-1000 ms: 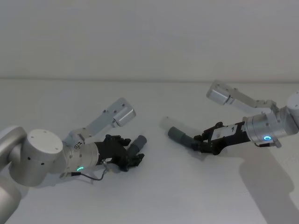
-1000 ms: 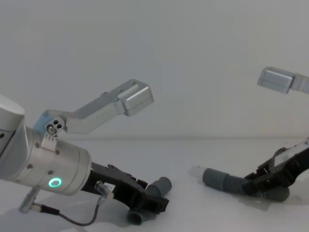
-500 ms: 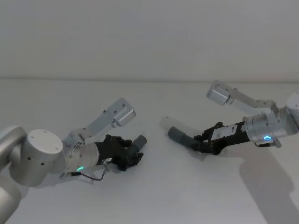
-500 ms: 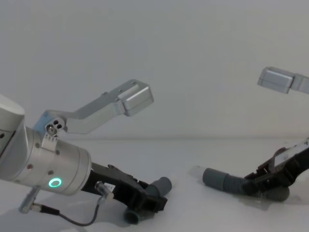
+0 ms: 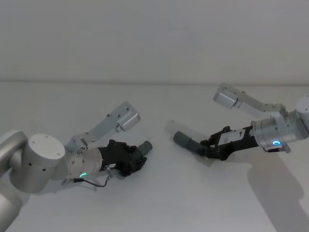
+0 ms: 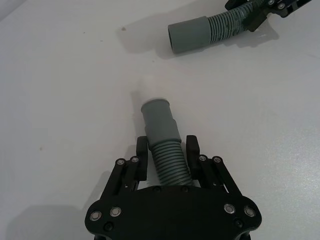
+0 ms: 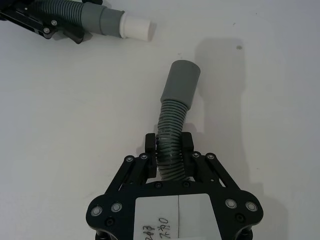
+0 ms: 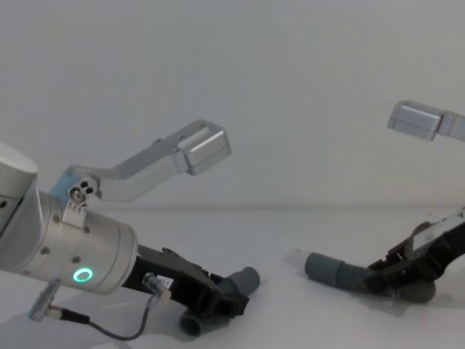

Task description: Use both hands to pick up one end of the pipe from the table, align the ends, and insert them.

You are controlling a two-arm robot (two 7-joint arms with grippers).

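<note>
My left gripper (image 5: 131, 160) is shut on the ribbed body of one grey pipe piece (image 6: 167, 162). Its smooth cuff end (image 6: 160, 122) carries a white tip (image 6: 151, 86) and points toward the other piece. My right gripper (image 5: 213, 147) is shut on the second ribbed pipe piece (image 7: 170, 145), whose cuff end (image 7: 180, 82) points left, low over the white table (image 5: 164, 203). In the chest view the left gripper (image 8: 221, 302) and its cuff (image 8: 244, 279) sit low at centre-left. There the right gripper (image 8: 383, 273) and its cuff (image 8: 323, 267) are at right. A gap separates the two ends.
Each arm's silver wrist-camera bracket (image 5: 123, 117) juts out above its gripper. A black cable (image 8: 109, 329) loops under the left wrist. A plain pale wall (image 5: 154, 38) stands behind the table.
My left gripper has closed in on its pipe piece, and the piece's lower end has swung left in the chest view. The right arm has barely moved.
</note>
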